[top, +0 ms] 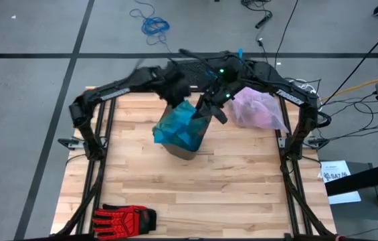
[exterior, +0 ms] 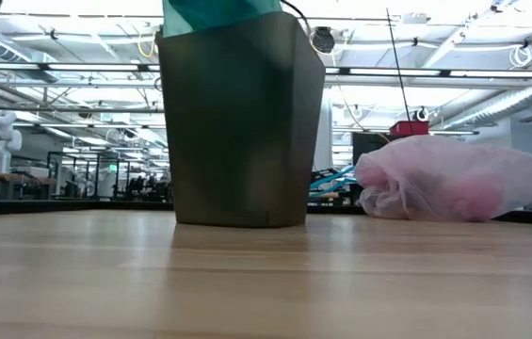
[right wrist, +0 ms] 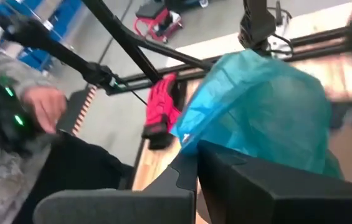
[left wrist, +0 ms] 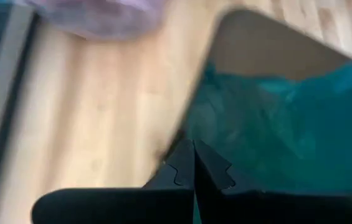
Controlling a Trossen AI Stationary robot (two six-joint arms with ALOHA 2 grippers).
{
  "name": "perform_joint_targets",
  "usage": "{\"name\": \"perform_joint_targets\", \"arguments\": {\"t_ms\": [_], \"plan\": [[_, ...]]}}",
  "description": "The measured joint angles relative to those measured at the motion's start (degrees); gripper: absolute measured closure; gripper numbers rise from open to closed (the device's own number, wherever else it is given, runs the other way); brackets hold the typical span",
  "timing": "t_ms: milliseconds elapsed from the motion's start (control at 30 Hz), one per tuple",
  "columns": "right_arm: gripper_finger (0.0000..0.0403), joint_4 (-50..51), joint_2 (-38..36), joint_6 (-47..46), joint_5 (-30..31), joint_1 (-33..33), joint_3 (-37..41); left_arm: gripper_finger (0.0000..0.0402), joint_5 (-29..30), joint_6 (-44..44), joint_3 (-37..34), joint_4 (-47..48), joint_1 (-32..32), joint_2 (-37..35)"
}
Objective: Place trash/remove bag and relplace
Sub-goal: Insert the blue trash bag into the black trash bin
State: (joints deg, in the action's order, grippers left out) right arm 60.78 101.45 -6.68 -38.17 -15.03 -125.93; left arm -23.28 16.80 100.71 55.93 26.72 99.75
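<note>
The bag, pale pink and filled, lies on its side on the table at the far right, also in the low view; no gripper touches it. A brown bin stands upright mid-table, and a teal plastic bag billows over its top. My left gripper and my right gripper are close together at the teal bag. Only the right one is shut on the teal film. My left gripper is shut and empty, close by the teal bag, slanting down from the table's far left. The film rises loosely over the bin's mouth. My right gripper pinches the teal bag's edge between its shut fingers, slanting down from the far right. The bag puffs up beyond the fingers, slack.
A red work glove lies at the table's near left corner. A person's hand shows beyond the table in the right wrist view. Bare wood lies in front of the bin.
</note>
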Motion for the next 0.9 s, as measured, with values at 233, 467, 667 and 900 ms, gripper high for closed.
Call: {"name": "perform_joint_targets", "arguments": {"t_ms": [233,467,667,900], "plan": [[0.0403,0.67,1.53,2.81,1.25,-0.32,0.00,0.0401,5.77,-2.24,0.04,0.17,6.56,-6.96],[0.0403,-0.54,0.30,0.59,3.91,-0.81,0.00,0.0402,10.09,-4.47,0.04,0.03,10.53,-15.19],[0.0403,-0.11,1.74,-1.96,12.30,-2.99,0.00,0.0401,10.14,-6.67,0.04,-3.07,10.99,-23.36],[0.0403,3.13,5.85,-0.95,15.99,-5.10,0.00,0.0401,10.14,-11.04,0.07,-6.14,10.99,-30.11]]}}
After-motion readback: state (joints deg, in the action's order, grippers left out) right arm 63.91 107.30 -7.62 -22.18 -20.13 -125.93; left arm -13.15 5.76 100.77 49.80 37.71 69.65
